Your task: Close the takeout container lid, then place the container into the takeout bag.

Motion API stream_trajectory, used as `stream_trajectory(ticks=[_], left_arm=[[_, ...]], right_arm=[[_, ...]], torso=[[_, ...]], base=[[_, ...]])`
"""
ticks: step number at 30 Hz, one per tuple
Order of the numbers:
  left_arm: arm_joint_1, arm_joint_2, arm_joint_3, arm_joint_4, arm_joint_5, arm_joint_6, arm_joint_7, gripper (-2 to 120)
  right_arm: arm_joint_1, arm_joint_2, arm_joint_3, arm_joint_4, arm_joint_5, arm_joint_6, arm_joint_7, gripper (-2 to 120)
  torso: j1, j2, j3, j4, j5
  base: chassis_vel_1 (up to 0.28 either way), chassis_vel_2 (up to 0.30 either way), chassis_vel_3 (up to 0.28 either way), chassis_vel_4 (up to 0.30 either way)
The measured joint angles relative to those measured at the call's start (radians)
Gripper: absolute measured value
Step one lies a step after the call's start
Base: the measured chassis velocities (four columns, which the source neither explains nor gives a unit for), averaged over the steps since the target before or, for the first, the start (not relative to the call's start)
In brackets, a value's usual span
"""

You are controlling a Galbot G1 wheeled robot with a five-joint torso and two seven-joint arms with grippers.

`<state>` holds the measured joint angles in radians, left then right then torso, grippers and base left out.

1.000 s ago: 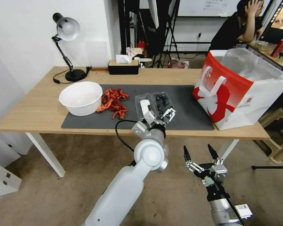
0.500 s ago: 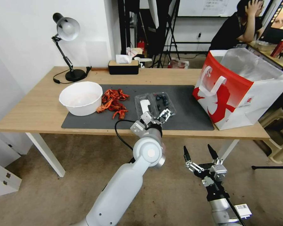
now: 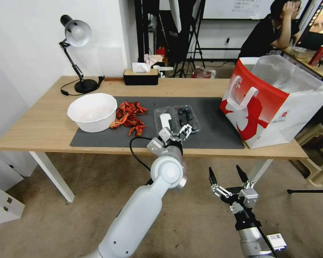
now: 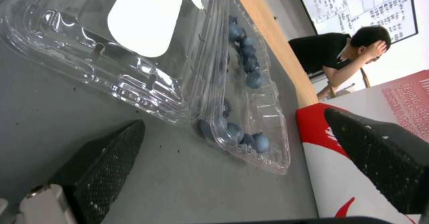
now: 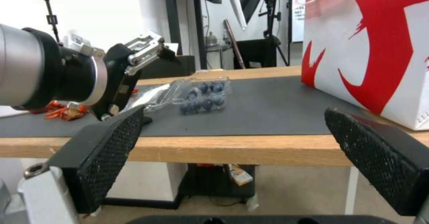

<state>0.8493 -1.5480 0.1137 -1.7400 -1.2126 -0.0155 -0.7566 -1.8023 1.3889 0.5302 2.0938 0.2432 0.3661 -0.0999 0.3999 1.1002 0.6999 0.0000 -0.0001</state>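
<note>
takeout container (image 3: 176, 119) lies open on the counter's (image 3: 43, 125) dark mat (image 3: 211, 136), lid (image 4: 134, 33) flat. my left claw (image 3: 176, 134) hovers spread just short of it; right claw (image 3: 229, 174), spread, waits in front of the counter edge. risk: a shove could slide the box and spill berries.

Just beyond my left gripper (image 3: 178, 132), whose black finger pads (image 4: 105, 157) look rough and finely cross-hatched, I see the small clear glossy plastic takeout container (image 4: 243, 83) with its ribbed lid (image 4: 112, 46) carrying a smooth matt white label. Both lie on a dark grey matt desk mat (image 3: 211, 122), faintly speckled, over a pale wood-grain table (image 3: 36, 125). Beside my right gripper (image 3: 229, 177), the large red-and-white takeout bag (image 3: 272, 104) looks smooth outside with crinkly silvery foil lining inside.
</note>
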Motion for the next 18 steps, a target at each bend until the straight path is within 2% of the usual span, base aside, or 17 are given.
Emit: stream_trajectory(ticks=[18], left_arm=[[0.008,-0.02,-0.021,0.0,-0.002,-0.014,0.009,100]], right_arm=[[-0.023,0.012,-0.007,0.014,-0.018,0.015,-0.002,100]], torso=[[0.0,0.0,0.0,0.0,0.0]], base=[[0.0,0.0,0.0,0.0]])
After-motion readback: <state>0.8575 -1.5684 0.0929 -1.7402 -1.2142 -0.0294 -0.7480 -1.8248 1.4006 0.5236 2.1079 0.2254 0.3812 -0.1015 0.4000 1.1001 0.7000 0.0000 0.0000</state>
